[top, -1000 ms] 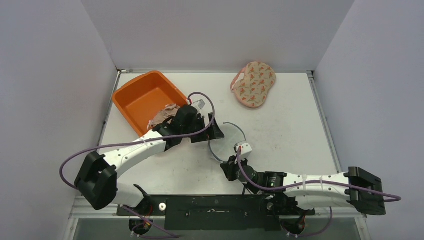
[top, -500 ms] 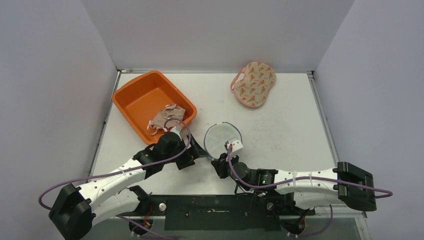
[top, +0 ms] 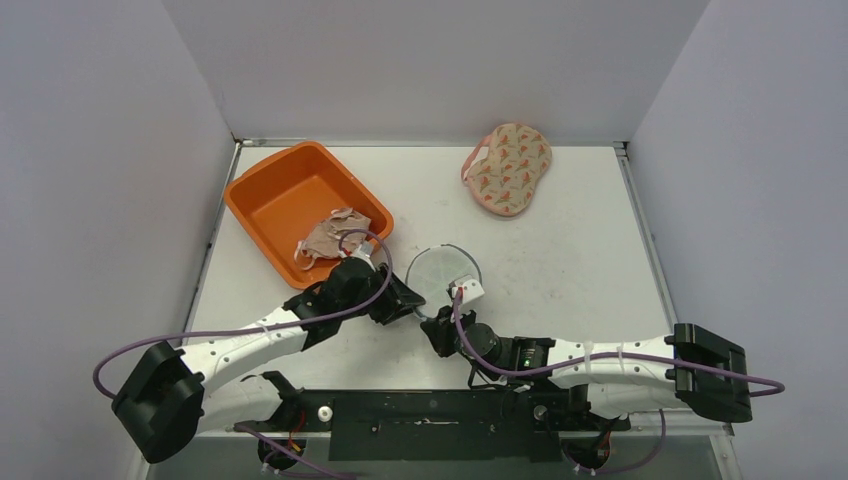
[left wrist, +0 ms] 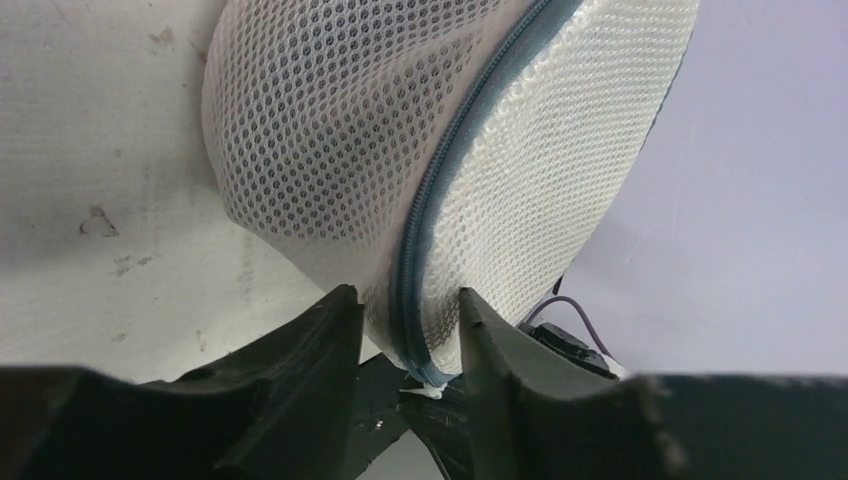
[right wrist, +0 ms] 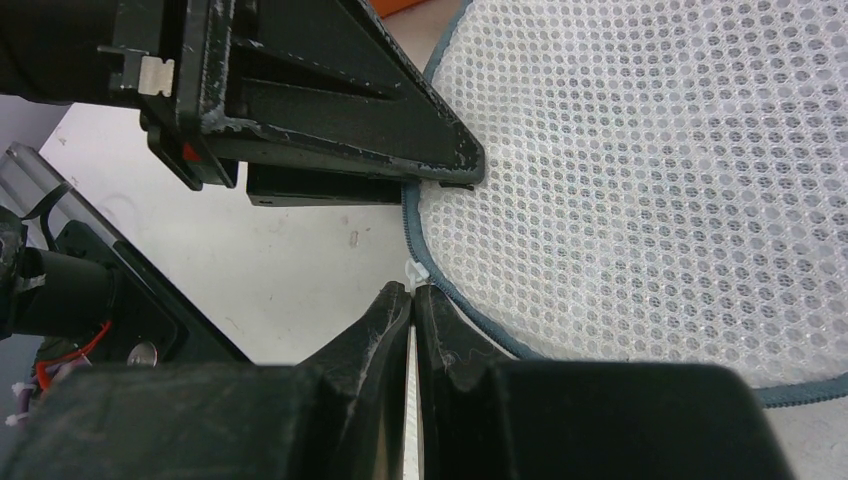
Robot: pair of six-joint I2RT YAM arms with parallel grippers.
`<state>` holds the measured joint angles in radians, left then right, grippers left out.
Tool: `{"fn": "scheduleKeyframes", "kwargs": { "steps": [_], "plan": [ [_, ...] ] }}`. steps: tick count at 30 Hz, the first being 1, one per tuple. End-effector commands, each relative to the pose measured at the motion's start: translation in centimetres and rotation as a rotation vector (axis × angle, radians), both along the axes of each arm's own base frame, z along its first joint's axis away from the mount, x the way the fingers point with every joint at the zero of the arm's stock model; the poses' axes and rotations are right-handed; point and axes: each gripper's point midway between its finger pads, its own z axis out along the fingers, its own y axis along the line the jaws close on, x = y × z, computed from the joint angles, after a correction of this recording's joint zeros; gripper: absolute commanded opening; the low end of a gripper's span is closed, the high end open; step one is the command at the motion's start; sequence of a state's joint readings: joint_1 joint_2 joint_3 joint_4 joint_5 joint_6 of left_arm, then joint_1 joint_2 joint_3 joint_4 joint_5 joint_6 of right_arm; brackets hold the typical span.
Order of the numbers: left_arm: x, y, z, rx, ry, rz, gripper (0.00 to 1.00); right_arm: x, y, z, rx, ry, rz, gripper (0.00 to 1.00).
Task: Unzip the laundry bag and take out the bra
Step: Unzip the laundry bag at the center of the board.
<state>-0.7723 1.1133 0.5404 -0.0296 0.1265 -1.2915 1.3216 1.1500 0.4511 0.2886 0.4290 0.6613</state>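
**Left hand brought onto the bag rim: slip, snag and collision risks**

Since a second ago the left arm has been drawn back from over the orange tub (top: 290, 195). The left hand (left wrist: 405, 300) has been brought to the edge of the laundry bag (top: 445, 270), and its fingers have been closed in from a wide spread. The bag, a round white mesh pouch, is found on the surface (top: 570, 260) just off the tub's near-right corner. Its rim, along the grey zipper (left wrist: 430, 230), is pinched between the left fingers, both of which are seen touching the mesh. The right hand (right wrist: 413, 300) is pressed together on the small white zipper pull (right wrist: 414, 272), right beside the left hand. A beige strapped garment (top: 330, 237), probably the bra, is seen in the tub's near corner. What the bag holds cannot be told.

Several failures can be expected:

- The pull is small and held only at the fingertips, so it could be lost if tugged at an angle to the zipper line.
- The left grip is taken on soft mesh, so the bag could be dragged along rather than anchored.
- Mesh could be caught in the slider if the rim is left slack.
- With the hands so close, a collision could be caused by even a short stroke toward the tub.
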Motion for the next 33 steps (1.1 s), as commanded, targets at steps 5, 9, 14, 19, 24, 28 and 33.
{"fn": "scheduleKeyframes", "kwargs": {
  "steps": [5, 9, 14, 19, 24, 28, 33],
  "plan": [
    [1.8, -1.2, 2.7, -0.053, -0.08, 0.023, 0.1, 0.4, -0.1, 2.3, 0.054, -0.023, -0.022, 0.05],
    [2.1, -0.9, 2.8, -0.028, -0.092, 0.022, 0.0, 0.5, -1.8, 1.4, 0.017, -0.014, -0.057, 0.05],
    [2.3, -0.8, 2.8, -0.017, -0.105, 0.015, 0.0, 0.8, -4.4, 0.6, -0.026, -0.006, -0.122, 0.05],
    [2.3, -1.1, 3.0, -0.004, -0.131, -0.023, 0.0, 1.2, -6.5, 0.2, -0.039, 0.005, -0.19, 0.05],
    [2.3, -1.8, 3.3, 0.013, -0.165, -0.104, 0.0, 1.1, -7.7, 0.1, -0.053, 0.003, -0.202, 0.05],
    [2.7, -2.4, 3.9, 0.025, -0.217, -0.195, 0.0, 0.9, -8.1, 0.3, -0.059, -0.004, -0.19, 0.05],
    [4.0, -3.6, 4.2, 0.075, -0.234, -0.308, 0.0, 0.3, -7.3, 0.2, -0.041, 0.002, -0.146, 0.05]
  ]
}}
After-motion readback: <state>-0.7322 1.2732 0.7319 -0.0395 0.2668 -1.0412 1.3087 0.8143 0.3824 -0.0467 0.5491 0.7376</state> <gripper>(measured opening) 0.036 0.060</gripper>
